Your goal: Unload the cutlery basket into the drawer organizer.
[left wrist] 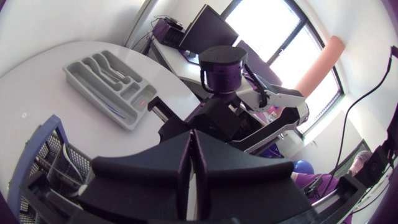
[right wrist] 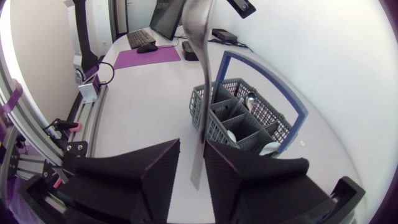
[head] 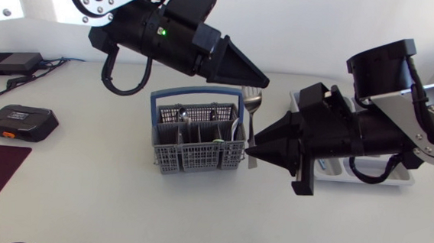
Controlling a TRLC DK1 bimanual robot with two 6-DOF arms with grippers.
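The right jaws are clamped on the handle of a fork (head: 252, 101), held tines up just right of centre. It stands beside the grey cutlery basket (head: 197, 147), mid-frame on the desk (head: 81, 196). The left jaws are shut on the fork's tines, at upper centre. The drawer organizer (head: 330, 170) lies at right, under the right arm.

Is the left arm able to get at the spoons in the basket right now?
Not right now. The left gripper hangs shut on the fork's tines just behind the basket, nothing between it and the spoons; it must open and dodge the blue handle. The right gripper, shut on the fork, is alongside.
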